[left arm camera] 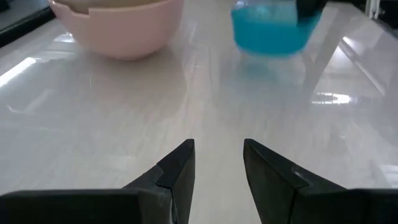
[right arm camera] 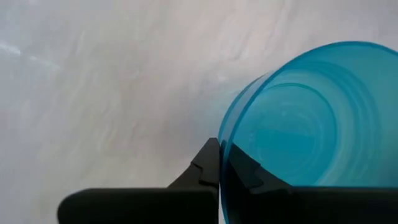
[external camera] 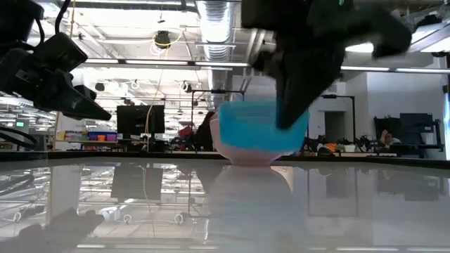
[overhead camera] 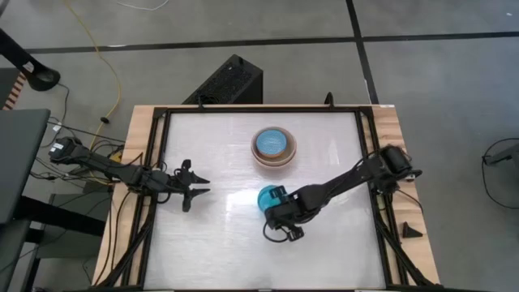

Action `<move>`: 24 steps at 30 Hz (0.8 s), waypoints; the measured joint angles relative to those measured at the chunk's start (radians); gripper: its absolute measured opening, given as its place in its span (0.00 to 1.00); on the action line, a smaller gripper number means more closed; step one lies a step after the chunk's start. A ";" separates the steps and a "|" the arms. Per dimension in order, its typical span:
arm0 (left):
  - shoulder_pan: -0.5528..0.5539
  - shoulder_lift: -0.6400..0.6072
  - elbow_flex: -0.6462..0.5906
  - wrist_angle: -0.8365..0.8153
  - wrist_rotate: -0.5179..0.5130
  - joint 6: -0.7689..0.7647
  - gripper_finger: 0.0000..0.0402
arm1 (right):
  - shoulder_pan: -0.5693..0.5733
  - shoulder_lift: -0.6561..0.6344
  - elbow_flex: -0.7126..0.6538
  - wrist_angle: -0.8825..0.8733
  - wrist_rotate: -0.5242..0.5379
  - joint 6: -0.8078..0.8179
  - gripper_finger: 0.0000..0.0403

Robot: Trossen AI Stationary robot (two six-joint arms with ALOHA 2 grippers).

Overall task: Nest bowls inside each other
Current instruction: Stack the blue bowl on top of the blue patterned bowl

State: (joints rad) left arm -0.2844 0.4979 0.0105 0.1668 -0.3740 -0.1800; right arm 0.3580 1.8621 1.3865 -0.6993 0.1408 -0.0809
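A cyan-blue bowl point(overhead camera: 266, 197) is near the table's middle, with my right gripper point(overhead camera: 277, 196) shut on its rim; the right wrist view looks into the bowl's hollow point(right arm camera: 311, 124). Farther back stands a stack of bowls: a pale pink one point(overhead camera: 273, 160) on the table holding a darker tan one, with a light blue bowl point(overhead camera: 272, 143) on top. My left gripper point(overhead camera: 197, 185) waits open at the left, low over the table, its fingers point(left arm camera: 180, 168) pointing toward the bowls. My right gripper pinches the cyan-blue bowl's rim point(right arm camera: 231, 134) with one finger inside the bowl and one outside. The fingers slant down from the table's right side. The bowl point(external camera: 256, 126) seems lifted a little off the table, roughly upright.
A black frame point(overhead camera: 158, 162) runs along the table's edges. A black box point(overhead camera: 227, 81) stands beyond the far edge and a small black piece point(overhead camera: 411, 229) lies on the right wooden border. Bare table stretches between my left gripper and the bowls.
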 joint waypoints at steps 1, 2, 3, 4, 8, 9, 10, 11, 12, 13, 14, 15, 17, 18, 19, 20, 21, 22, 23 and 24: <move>0.000 0.000 0.000 -0.007 0.000 0.000 0.31 | 0.000 -0.023 0.000 -0.011 0.007 0.006 0.07; 0.000 0.000 0.000 -0.011 0.000 0.000 0.31 | 0.000 -0.050 0.000 -0.020 0.025 0.011 0.07; 0.000 0.000 0.000 -0.016 0.000 0.000 0.31 | 0.000 -0.079 0.000 -0.028 0.050 0.015 0.07; 0.000 0.000 0.000 -0.024 0.000 0.000 0.31 | 0.000 -0.108 0.000 -0.035 0.081 0.022 0.07; 0.000 0.000 0.000 -0.062 0.001 0.000 0.31 | -0.043 -0.222 0.000 -0.012 0.219 0.029 0.06; 0.000 0.000 -0.001 -0.073 0.001 0.000 0.31 | -0.065 -0.243 0.000 -0.004 0.247 0.029 0.06; 0.000 0.000 -0.001 -0.081 0.001 0.000 0.31 | -0.091 -0.260 0.000 0.004 0.262 0.029 0.06; 0.000 0.000 -0.001 -0.093 0.001 0.000 0.31 | -0.120 -0.274 0.000 0.014 0.263 0.029 0.06; 0.000 0.000 -0.001 -0.097 0.002 0.000 0.31 | -0.154 -0.284 0.000 0.026 0.262 0.029 0.06; 0.000 0.000 -0.001 -0.096 0.002 0.000 0.31 | -0.188 -0.292 0.000 0.036 0.258 0.028 0.06; 0.000 0.000 -0.001 -0.095 0.002 0.000 0.31 | -0.220 -0.297 0.000 0.042 0.253 0.026 0.06; 0.000 0.000 -0.001 -0.095 0.002 0.000 0.31 | -0.253 -0.298 0.000 0.043 0.245 0.019 0.06; 0.000 0.000 -0.001 -0.095 0.002 0.000 0.31 | -0.317 -0.299 0.000 0.042 0.218 -0.001 0.06; 0.000 0.000 -0.001 -0.095 0.002 0.000 0.31 | -0.347 -0.294 0.000 0.042 0.205 -0.004 0.06; 0.000 0.000 -0.001 -0.094 0.002 0.000 0.31 | -0.375 -0.286 0.000 0.049 0.187 -0.008 0.06; 0.000 0.000 -0.001 -0.094 0.002 0.000 0.31 | -0.401 -0.279 0.000 0.058 0.169 -0.014 0.06; 0.000 0.000 -0.001 -0.094 0.002 0.000 0.31 | -0.423 -0.270 0.000 0.065 0.157 -0.021 0.06; 0.000 0.000 -0.001 -0.094 0.002 0.000 0.31 | -0.441 -0.259 0.000 0.072 0.152 -0.022 0.06; 0.000 0.000 -0.001 -0.094 0.002 0.000 0.31 | -0.456 -0.247 0.000 0.084 0.150 -0.022 0.06; 0.000 0.000 -0.002 -0.094 0.002 0.000 0.31 | -0.469 -0.236 0.000 0.097 0.148 -0.023 0.06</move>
State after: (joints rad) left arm -0.2844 0.4980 0.0090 0.0731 -0.3721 -0.1795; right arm -0.1109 1.6262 1.3865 -0.6025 0.2890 -0.1034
